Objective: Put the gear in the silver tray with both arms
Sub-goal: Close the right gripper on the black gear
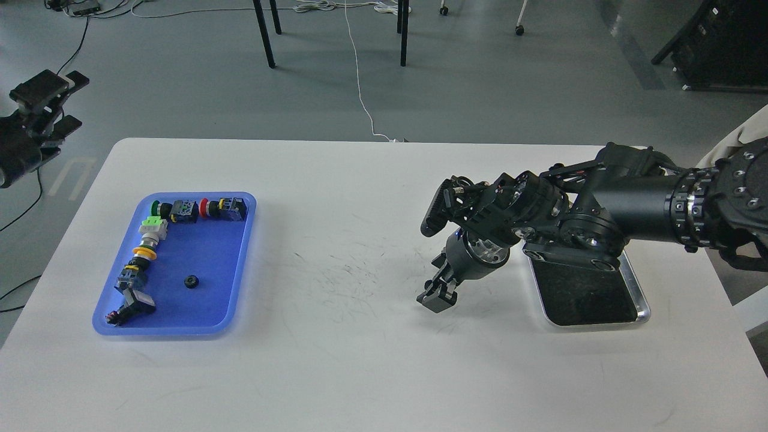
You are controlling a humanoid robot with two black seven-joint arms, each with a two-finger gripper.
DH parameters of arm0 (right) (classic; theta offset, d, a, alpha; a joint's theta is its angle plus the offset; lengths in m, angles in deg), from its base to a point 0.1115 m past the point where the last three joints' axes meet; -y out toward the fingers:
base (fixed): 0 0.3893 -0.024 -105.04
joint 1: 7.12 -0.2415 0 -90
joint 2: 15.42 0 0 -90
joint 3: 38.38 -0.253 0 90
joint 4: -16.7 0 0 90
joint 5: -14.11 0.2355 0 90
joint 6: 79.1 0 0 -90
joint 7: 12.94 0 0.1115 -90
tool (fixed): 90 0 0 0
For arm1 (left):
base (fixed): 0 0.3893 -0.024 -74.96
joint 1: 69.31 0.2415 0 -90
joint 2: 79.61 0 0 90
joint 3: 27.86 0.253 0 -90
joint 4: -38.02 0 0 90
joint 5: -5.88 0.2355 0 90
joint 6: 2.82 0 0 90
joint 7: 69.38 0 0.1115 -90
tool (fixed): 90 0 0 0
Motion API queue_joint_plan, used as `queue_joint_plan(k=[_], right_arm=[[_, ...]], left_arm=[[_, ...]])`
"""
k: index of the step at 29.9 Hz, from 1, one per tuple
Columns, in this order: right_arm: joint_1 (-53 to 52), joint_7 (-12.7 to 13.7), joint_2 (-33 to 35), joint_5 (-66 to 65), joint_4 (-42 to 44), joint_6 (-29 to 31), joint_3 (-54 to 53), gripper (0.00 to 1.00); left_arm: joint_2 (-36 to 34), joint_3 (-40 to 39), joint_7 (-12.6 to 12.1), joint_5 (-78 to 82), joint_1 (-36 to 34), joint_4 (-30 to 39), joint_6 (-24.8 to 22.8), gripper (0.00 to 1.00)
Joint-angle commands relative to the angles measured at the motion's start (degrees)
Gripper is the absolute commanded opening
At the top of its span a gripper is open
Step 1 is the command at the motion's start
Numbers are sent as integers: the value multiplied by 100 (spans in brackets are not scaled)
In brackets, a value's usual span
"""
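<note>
Currently the right gripper (437, 299) is seen hanging over bare white table (360, 360), pointed downward and toward the left, just off the left side of the silver tray (642, 300). Nothing is visible between its fingers, though they are seen small and dark, so whether they are fully together cannot be told. The tray lies to the right of this gripper, near but apart from it; its upper end is hidden beneath the right arm (630, 204), which crosses above it from the right edge. The tray's dark reflective bottom is seen with nothing lying on the visible part.

The gear (191, 281), a small black ring-like piece, lies well apart from the right gripper, far to its left, on the floor of the blue tray (240, 264). It sits alone in the tray's open middle, touched by nothing. Along the blue tray's far and left sides a row of push-button switches (150, 240) is laid, with green, red, yellow and white parts.

The left gripper (48, 111) is held at the left edge of the view, off the table and above the floor, well away from both trays. Its fingers (36, 90) are seen spread apart, holding nothing. The gear lies to the right of and nearer than this gripper, with the blue tray's rim between them.
</note>
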Motion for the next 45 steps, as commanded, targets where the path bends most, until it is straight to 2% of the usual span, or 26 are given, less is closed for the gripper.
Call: queue_joint_plan(k=[1, 16, 19, 33, 45], right_arm=[[7, -48, -8, -3, 51, 3, 107, 78], [50, -119, -166, -3, 271, 47, 134, 70], [33, -171, -193, -3, 288, 178, 143, 63], [50, -198, -281, -11, 473, 214, 336, 56], [7, -198, -509, -11, 543, 214, 336, 54]], left_arm=[[-17, 0, 0, -8, 0, 0, 0, 98], [-34, 0, 0, -43, 26, 0, 17, 98], [-34, 0, 0, -43, 26, 0, 17, 98], [-104, 0, 0, -236, 35, 0, 17, 98], [-113, 0, 0, -245, 44, 0, 9, 98]])
